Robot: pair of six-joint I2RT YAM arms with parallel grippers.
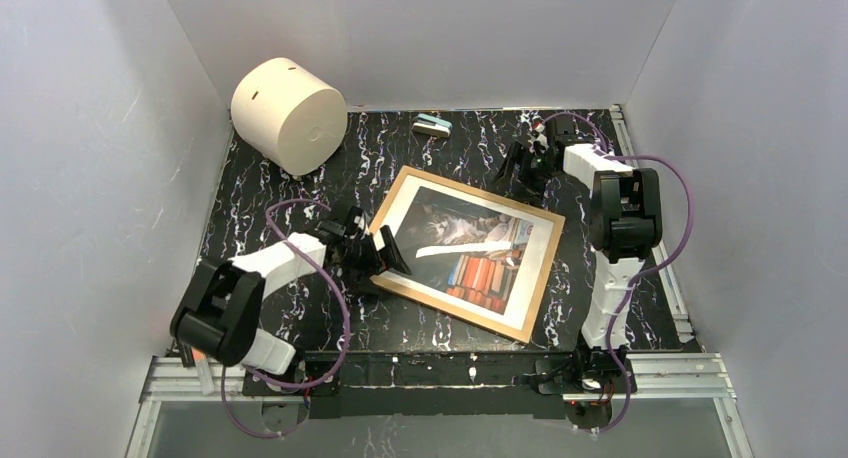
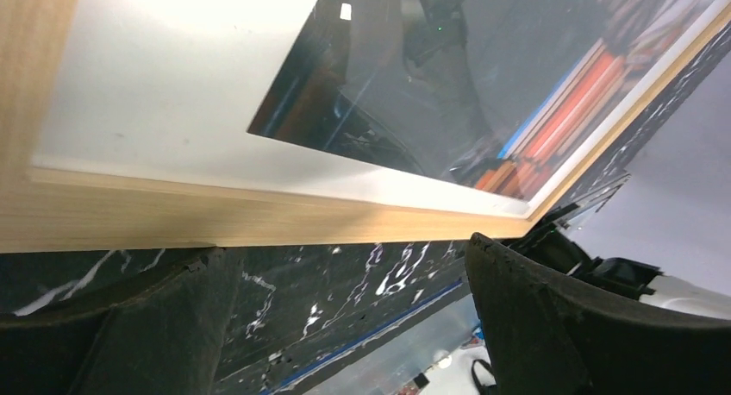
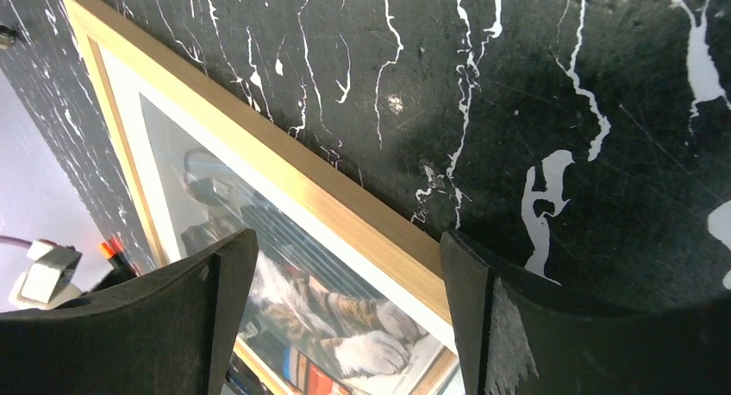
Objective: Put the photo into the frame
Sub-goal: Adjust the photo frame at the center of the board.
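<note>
Left jaws stand wide apart with nothing between them, low at the near left end of the frame (image 1: 450,312). In the left wrist view we see both dark fingers (image 2: 552,326) just short of the wooden edge, over bare bench (image 1: 470,148); we cannot tell whether they touch the wood.

The frame lies flat in the middle of the bench, turned so that one corner points toward the near edge and the opposite one toward the far edge. The photo (image 1: 455,223) sits inside it, face up behind the glazing, with a white mat (image 2: 172,76) as a border all round. We make out the cat and the orange, red and blue books. A bright streak of glare crosses the glass.

Right jaws are also spread wide and hold nothing. They hang past the frame's far right side, toward the far right corner of the bench. In the right wrist view the frame's far edge runs below the gap between the fingers (image 3: 146,326).

By the far edge lies a small light-blue and cream stapler. In the far left corner rests a cream cylinder (image 1: 290,113), on its side.
</note>
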